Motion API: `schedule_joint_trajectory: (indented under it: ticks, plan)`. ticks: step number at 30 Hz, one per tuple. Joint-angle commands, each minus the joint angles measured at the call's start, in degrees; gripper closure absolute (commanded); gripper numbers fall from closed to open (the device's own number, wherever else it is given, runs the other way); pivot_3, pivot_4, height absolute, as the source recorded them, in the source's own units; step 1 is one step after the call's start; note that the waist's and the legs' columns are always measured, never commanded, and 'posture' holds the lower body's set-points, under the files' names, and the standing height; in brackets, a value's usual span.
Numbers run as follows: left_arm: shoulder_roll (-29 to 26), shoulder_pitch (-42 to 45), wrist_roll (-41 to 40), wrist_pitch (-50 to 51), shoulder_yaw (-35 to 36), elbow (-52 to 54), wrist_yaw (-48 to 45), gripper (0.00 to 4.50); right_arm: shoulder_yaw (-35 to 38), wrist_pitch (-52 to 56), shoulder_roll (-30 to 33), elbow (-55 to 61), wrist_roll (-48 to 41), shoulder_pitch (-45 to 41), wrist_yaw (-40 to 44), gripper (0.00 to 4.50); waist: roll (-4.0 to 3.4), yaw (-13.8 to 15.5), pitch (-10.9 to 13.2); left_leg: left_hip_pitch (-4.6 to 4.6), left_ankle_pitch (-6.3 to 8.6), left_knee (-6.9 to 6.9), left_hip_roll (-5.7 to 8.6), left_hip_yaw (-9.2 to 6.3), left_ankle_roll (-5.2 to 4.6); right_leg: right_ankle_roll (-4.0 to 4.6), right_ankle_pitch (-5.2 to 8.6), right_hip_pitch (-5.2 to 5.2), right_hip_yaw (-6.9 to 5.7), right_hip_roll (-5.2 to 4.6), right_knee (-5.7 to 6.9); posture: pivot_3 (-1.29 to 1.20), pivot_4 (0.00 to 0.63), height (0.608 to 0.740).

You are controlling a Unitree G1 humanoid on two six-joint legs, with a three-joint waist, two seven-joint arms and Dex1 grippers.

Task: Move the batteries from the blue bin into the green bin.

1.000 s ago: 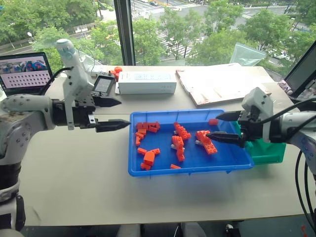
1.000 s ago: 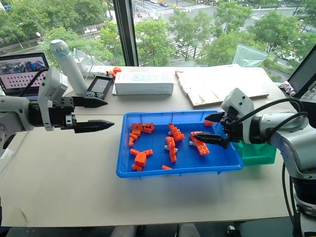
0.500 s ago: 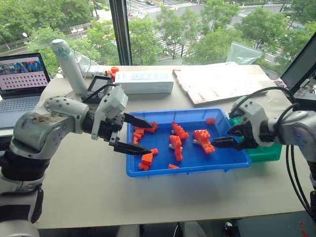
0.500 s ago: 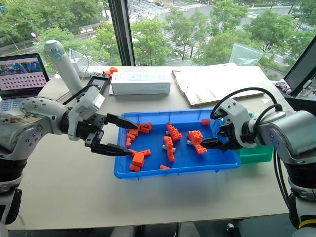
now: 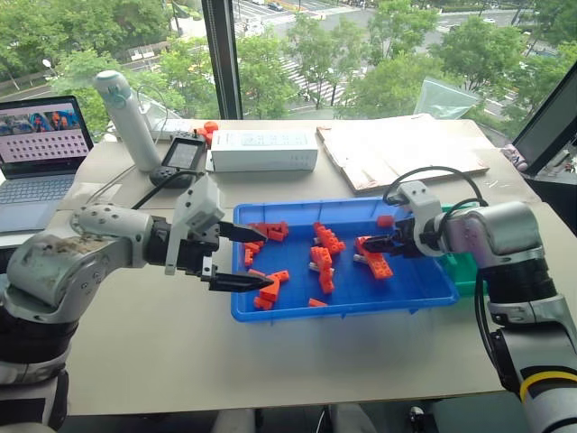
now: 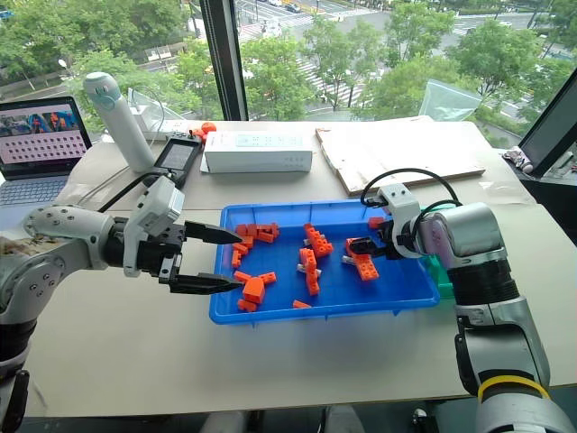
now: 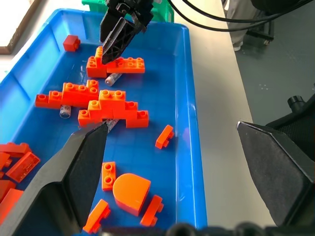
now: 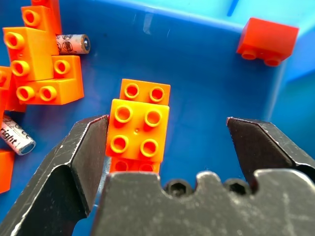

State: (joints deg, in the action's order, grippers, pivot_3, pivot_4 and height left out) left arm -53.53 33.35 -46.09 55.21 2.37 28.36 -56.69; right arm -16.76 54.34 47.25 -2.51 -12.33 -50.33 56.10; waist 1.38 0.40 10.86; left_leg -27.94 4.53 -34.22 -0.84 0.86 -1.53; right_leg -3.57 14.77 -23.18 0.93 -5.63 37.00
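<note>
I hold my right claw (image 8: 165,142) wide open and empty over the orange bricks (image 8: 139,125) at center right, hunting the batteries (image 8: 70,43) wedged beneath them in the blue bin (image 5: 424,293). Left claw (image 5: 257,257) waits open at the bin's left edge; the green bin (image 5: 460,269) sits right.

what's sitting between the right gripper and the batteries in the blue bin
Orange bricks. The open right gripper hangs over a brick stack in the blue bin. Two batteries lie off to one side, each partly tucked under another brick cluster, so bricks crowd the reach.
</note>
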Motion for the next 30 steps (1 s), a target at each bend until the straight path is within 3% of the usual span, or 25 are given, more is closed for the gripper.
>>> schedule_joint_trajectory:
  ticks: [1, 11, 15, 25, 30]
  plan:
    - [0.39, 0.97, -0.15, -1.26, 0.08, 0.59, -0.11, 0.00, -0.79, -0.23, 3.56, 12.99, -4.25, 4.49, 7.23, 0.02, 0.01, -0.08, 0.00, 0.01, 0.03, -0.03, 0.01, 0.02, 0.02, 0.01, 0.00, 0.01, 0.00, 0.04, -0.01, 0.00, 0.150, 0.740]
    - [0.44, 3.10, 1.19, -2.07, -1.41, -1.20, -1.84, 0.00, -7.74, -12.58, 2.64, 10.03, 4.55, 11.79, 6.59, 0.02, 0.01, 0.01, -0.01, 0.01, 0.23, -0.37, -0.10, 0.09, 0.39, 0.12, -0.08, 0.00, 0.00, 0.09, 0.01, 0.00, 0.150, 0.740]
    - [0.28, 3.38, 1.43, -2.07, -1.57, -1.19, -2.02, 0.00, -9.65, -16.27, 1.91, 4.78, 8.88, 11.26, 6.01, 0.93, 0.08, 0.14, -0.05, 0.00, 0.22, -0.39, -0.10, 0.10, 0.38, 0.11, -0.09, 0.01, 0.01, 0.09, 0.01, 0.00, 0.150, 0.740]
    - [0.69, 3.95, 1.93, -2.62, -2.24, -1.83, -2.24, 0.00, -9.57, -20.40, 2.04, -1.75, 13.77, 8.55, 9.53, 4.48, 0.11, 0.26, -0.07, 0.01, 0.26, -0.50, -0.12, 0.06, 0.43, 0.12, -0.12, 0.04, -0.03, 0.12, 0.01, 0.00, 0.150, 0.740]
    - [1.31, 4.12, 2.40, -3.08, -2.73, -2.09, -2.34, 0.00, -4.23, -20.24, 0.03, -3.83, 12.01, 4.86, 8.03, 4.48, 0.11, 0.14, -0.07, 0.00, 0.25, -0.49, -0.13, 0.07, 0.42, 0.10, -0.14, 0.04, -0.02, 0.13, 0.02, 0.00, 0.150, 0.740]
